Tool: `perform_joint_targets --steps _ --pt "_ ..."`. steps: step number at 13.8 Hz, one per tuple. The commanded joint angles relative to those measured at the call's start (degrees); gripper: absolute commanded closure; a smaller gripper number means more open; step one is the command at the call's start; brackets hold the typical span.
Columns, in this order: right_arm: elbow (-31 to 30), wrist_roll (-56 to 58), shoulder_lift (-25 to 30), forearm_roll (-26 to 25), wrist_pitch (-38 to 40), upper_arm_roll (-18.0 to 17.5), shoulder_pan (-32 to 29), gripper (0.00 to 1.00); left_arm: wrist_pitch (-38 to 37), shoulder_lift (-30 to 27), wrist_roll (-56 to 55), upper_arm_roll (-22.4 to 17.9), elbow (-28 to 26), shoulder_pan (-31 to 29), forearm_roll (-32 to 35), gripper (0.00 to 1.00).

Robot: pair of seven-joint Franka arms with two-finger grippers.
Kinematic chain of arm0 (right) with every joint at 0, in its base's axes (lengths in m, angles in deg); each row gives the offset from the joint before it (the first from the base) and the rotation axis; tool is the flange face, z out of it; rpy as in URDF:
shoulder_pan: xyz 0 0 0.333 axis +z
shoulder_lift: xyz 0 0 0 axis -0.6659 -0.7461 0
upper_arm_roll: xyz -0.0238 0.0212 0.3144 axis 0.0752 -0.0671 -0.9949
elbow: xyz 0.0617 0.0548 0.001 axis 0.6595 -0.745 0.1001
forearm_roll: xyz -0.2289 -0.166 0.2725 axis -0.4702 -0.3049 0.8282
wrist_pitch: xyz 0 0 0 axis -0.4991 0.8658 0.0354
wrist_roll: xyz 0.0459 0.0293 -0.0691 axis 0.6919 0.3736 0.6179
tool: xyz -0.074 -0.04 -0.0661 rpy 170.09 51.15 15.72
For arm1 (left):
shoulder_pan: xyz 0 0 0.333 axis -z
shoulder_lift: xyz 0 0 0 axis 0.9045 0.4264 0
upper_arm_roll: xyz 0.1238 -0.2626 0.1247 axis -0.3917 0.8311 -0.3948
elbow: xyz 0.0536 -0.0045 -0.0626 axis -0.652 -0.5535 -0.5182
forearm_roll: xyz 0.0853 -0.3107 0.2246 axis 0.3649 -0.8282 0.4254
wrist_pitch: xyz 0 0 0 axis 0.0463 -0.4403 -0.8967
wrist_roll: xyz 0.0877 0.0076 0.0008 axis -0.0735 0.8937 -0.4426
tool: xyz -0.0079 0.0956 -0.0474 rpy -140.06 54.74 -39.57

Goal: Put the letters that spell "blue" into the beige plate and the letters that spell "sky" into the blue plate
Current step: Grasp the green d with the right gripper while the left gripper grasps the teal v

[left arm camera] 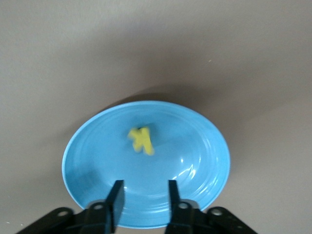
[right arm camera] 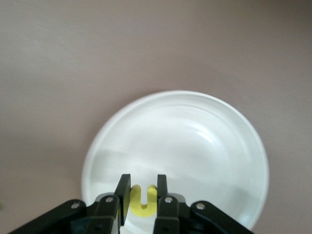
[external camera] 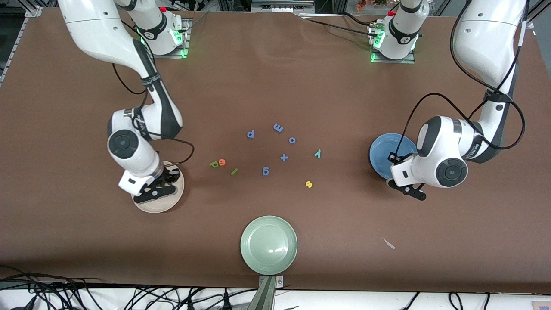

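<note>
Right now the right pincer hangs over the beige plate, its fingers pinched on the yellow u, which sits upright between them. The risk here is a foam letter that clings to one pad when the fingers part, or drops on the plate's sloped rim and slides off onto the tabletop; the pincer is nearer the middle than the rim's edge, which makes this less likely.

The left pincer hangs over the blue plate with its fingers apart and nothing between them. The yellow k shows blurred over the plate's middle; I cannot tell whether it has landed or is in mid-fall. A light letter could bounce, though it looks well inside the rim.

Out on the tabletop, the green b and orange e touch each other, so a grasp on one may drag the other. The green l lies just beside them, thin and easy to miss. The yellow s and teal y lie toward the left arm's end, near the blue letters, which could be picked up by mistake. The pale green plate, nearest the front camera, is a wrong target.
</note>
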Motion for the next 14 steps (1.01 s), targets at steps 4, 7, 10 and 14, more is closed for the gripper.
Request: perform_joint_targets --steps 4,7,10,14 --pt "-5.95 1.24 1.81 0.73 -6.39 -0.22 -0.76 0.41 -0.33 -1.62 -7.83 7.09 0.89 1.12 0.52 0.00" --pt "-2.80 -1.30 2.69 8.96 1.24 -1.62 -0.24 0.35 0.99 -1.09 -25.57 9.92 1.07 6.27 1.39 0.00" --pt "-2.00 -11.11 2.96 11.28 3.37 -5.22 0.03 0.33 5.90 1.19 -38.96 9.92 0.89 11.48 1.31 0.00" --pt "-4.88 -29.82 2.52 11.28 -0.47 -6.64 4.85 0.33 11.95 4.79 -50.39 9.84 -0.24 17.36 1.39 0.00"
